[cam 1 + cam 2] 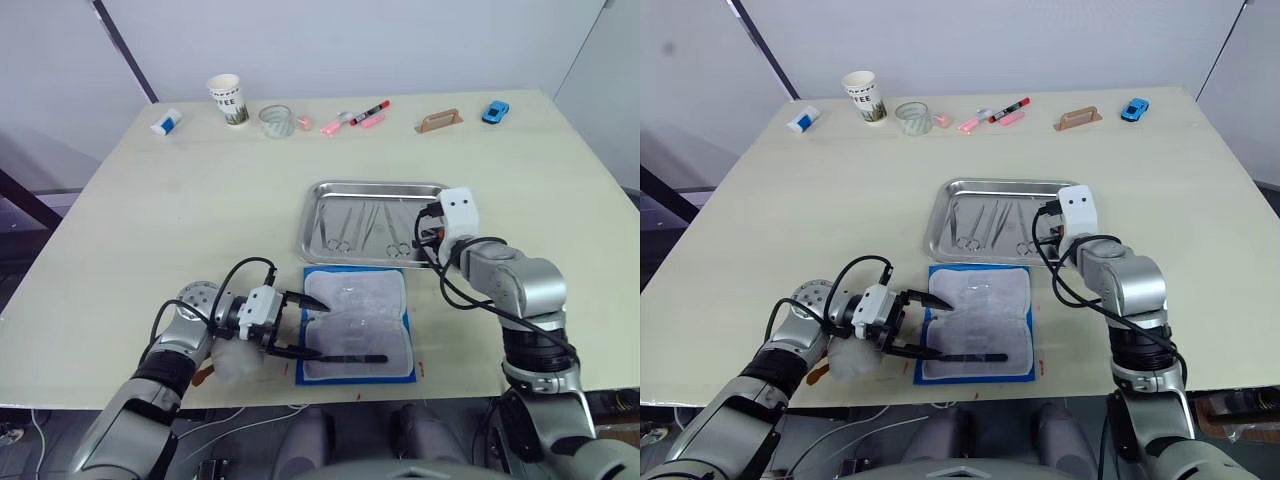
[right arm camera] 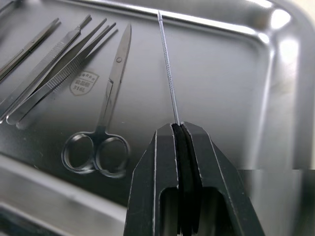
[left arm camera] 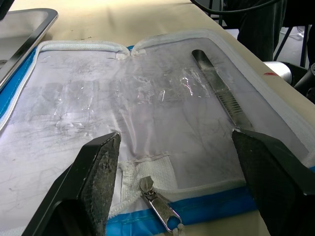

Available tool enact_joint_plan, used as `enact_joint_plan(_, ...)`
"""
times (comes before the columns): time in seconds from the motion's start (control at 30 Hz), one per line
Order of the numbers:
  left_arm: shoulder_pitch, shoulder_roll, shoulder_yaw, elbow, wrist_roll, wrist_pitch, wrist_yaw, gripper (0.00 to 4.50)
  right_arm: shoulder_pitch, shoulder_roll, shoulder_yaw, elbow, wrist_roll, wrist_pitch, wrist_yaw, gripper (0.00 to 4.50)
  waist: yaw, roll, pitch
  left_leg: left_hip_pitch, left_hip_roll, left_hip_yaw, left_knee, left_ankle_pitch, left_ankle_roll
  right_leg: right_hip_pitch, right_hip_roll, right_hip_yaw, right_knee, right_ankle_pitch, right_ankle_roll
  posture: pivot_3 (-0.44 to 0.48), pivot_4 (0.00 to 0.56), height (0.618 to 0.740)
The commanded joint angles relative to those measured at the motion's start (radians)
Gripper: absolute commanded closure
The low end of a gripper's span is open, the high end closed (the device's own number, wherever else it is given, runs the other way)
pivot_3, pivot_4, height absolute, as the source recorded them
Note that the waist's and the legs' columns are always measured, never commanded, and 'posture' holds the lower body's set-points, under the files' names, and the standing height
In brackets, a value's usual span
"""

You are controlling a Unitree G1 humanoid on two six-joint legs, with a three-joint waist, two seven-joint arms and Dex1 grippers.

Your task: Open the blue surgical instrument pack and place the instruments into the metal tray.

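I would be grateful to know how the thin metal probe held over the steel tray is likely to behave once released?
The thin metal probe looks light and needle-slim, so it may flex or bounce. Pinched only at one end by the right gripper, it could pivot. On the smooth shiny metal tray it would probably slide or roll.

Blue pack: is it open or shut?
Open: the blue surgical instrument pack lies spread flat, clear lining up, zipper undone, one instrument inside.

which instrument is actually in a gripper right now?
The thin needle-like probe, pinched in the shut right gripper over the metal tray. The scissors and tweezers lie loose in the tray; one flat instrument remains in the pack.
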Motion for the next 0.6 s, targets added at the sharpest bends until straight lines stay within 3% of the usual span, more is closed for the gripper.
enact_joint_plan(0.03, 0.038, 0.004, -0.034, 0.069, 0.094, -0.003, -0.035, 0.67, -0.023, 0.047, -0.014, -0.016, -0.017, 0.002, -0.047, 4.44, -0.001, 0.0, 0.0, 0.0, 0.0, 0.0, 0.0, 0.0, 0.0, 0.0, 0.0, 0.0, 0.0, 0.0, 0.0, 0.0, 0.15, 0.74)
enact_joint_plan(0.3, 0.039, 0.008, -0.033, 0.068, 0.093, -0.003, -0.035, 0.67, -0.03, 0.154, -0.058, 0.029, -0.03, 0.001, -0.109, 4.44, -0.002, 0.0, 0.0, 0.0, 0.0, 0.0, 0.0, 0.0, 0.0, 0.0, 0.0, 0.0, 0.0, 0.0, 0.0, 0.0, 0.15, 0.74)
enact_joint_plan(0.53, 0.048, 0.012, -0.03, 0.058, 0.091, -0.002, -0.035, 0.67, -0.038, 0.174, -0.068, 0.059, -0.041, -0.015, -0.125, 4.44, -0.005, 0.001, 0.0, 0.0, 0.0, 0.0, 0.0, 0.0, 0.0, 0.0, 0.0, 0.0, 0.0, 0.0, 0.0, 0.0, 0.15, 0.74)
enact_joint_plan(0.57, 0.049, 0.012, -0.029, 0.057, 0.091, -0.001, -0.035, 0.67, -0.038, 0.175, -0.071, 0.061, -0.043, -0.017, -0.126, 3.81, -0.006, 0.001, 0.0, 0.0, 0.0, 0.0, 0.0, 0.0, 0.0, 0.0, 0.0, 0.0, 0.0, 0.0, 0.0, 0.0, 0.15, 0.74)
enact_joint_plan(0.6, 0.051, 0.012, -0.029, 0.055, 0.091, -0.001, -0.035, 0.67, -0.037, 0.172, -0.071, 0.063, -0.045, -0.021, -0.125, 3.53, -0.006, 0.001, 0.0, 0.0, 0.0, 0.0, 0.0, 0.0, 0.0, 0.0, 0.0, 0.0, 0.0, 0.0, 0.0, 0.0, 0.15, 0.74)
